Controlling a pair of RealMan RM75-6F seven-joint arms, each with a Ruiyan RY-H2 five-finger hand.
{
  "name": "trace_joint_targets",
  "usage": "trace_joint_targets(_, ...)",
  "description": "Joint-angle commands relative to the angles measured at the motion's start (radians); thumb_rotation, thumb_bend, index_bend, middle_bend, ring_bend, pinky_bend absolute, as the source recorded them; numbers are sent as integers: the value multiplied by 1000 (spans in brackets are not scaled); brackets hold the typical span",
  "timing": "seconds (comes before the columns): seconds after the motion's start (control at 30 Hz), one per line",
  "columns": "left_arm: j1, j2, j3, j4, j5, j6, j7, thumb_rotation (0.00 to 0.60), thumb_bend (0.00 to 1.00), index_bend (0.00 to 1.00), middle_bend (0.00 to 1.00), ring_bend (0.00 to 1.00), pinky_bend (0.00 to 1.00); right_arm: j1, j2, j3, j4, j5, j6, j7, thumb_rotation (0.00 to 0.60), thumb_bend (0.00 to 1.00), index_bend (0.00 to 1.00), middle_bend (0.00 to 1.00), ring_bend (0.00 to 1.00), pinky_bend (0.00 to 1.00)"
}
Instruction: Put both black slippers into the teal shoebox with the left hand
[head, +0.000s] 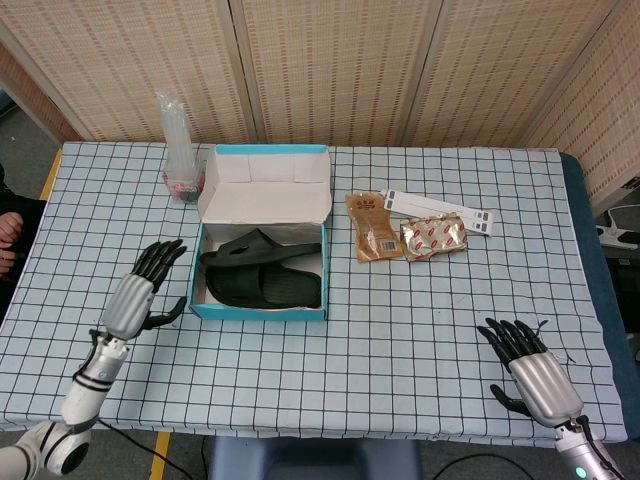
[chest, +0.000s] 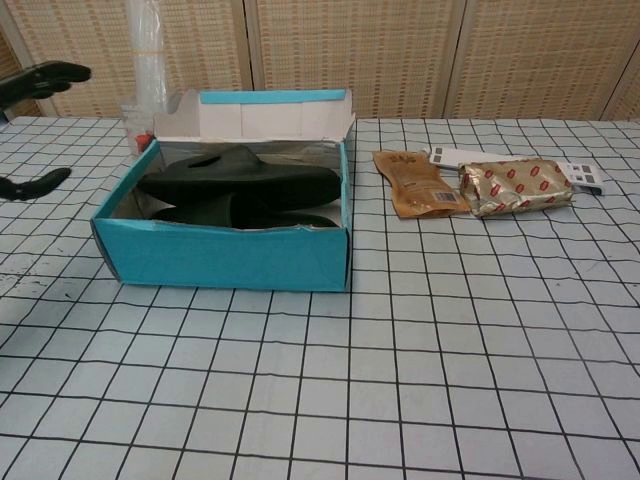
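Both hands are shown whole only in the head view, the left hand (head: 135, 296) spread and empty just beside the teal shoebox (head: 262, 312) and the right hand (head: 535, 372) likewise spread above the tabletop (head: 420, 320), while two black slippers (chest: 240, 185) are seen stacked inside the box.

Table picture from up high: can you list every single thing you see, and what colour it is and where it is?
Shoebox: one, teal, white inside, lid flipped up, left of table middle.
Slippers: two, black, inside the shoebox.
Brown pouch: one, brown, right of the shoebox.
Shiny packet: one, gold with red marks, beside the brown pouch.
White strip: one, white with dark marks, behind the pouch and packet.
Clear plastic bag: one, see-through, standing at the back left, behind the shoebox.
Tablecloth: one, pale with dark grid lines, covering the table.
Left hand: one, silver and black, open, left of the shoebox.
Right hand: one, silver and black, open, front right corner.
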Motion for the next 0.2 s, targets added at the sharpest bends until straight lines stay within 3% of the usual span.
trace_joint_targets(0.03,313,188,99,-256,-110,215,397,600,404,0,0,0,4,-30,-30,38,-1,57,46,-86,600,217,0,0,0,0)
trace_joint_targets(0.2,317,233,96,-290,-81,168,385,600,406,0,0,0,3,-38,-26,42,-16,61,59,-92,600,217,0,0,0,0)
